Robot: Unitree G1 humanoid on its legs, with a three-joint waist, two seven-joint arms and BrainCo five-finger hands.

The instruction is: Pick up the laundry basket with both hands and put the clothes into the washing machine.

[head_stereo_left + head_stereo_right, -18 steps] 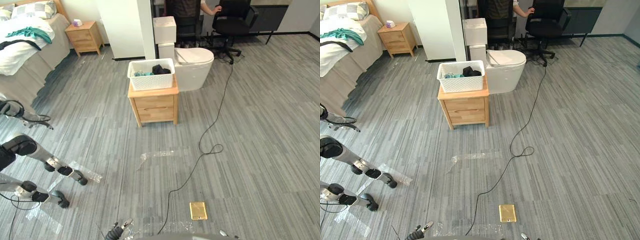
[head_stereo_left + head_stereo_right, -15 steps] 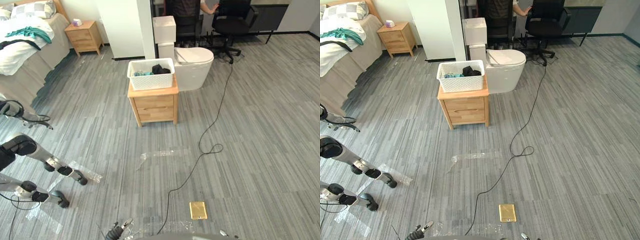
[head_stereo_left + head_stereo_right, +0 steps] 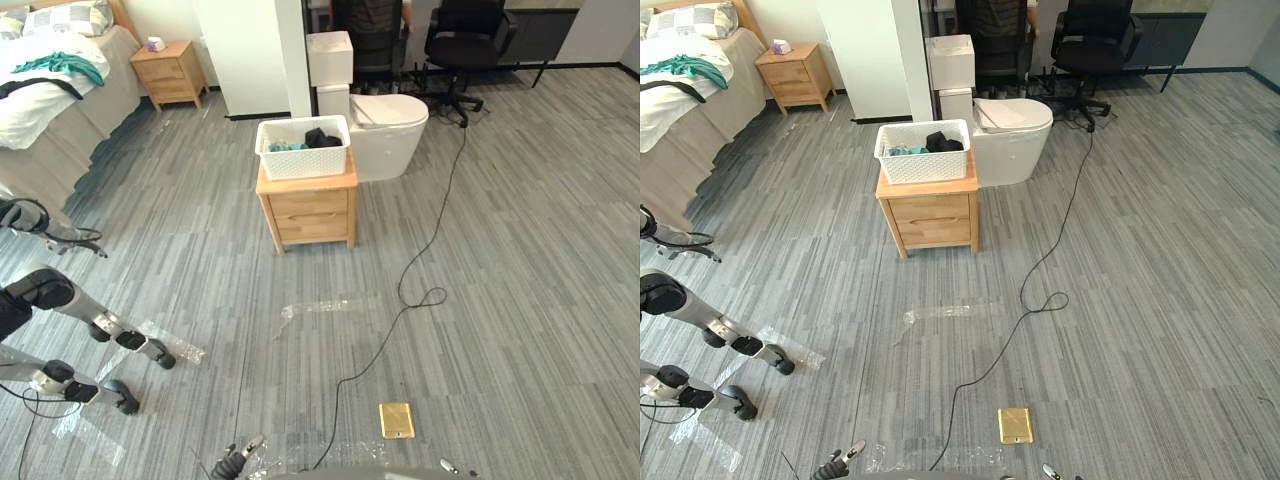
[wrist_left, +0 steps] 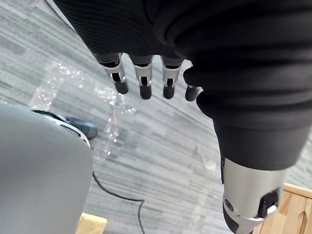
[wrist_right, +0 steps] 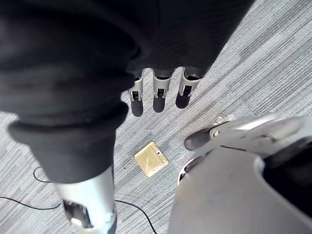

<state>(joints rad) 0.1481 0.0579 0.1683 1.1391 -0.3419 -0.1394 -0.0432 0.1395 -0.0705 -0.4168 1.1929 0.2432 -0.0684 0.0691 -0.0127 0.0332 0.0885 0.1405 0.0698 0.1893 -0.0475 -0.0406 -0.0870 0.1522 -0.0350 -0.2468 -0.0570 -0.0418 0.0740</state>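
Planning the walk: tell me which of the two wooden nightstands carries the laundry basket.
The nightstand out on the floor, in front of the toilet, carries the white basket. The other nightstand stands beside the bed with a small purple thing on top.

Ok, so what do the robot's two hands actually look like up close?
They match. The left hand and the right hand each have a black ribbed cover over the back and wrist. Each also has a row of silver fingers ending in dark rounded tips, and a thicker silver-grey thumb set apart.
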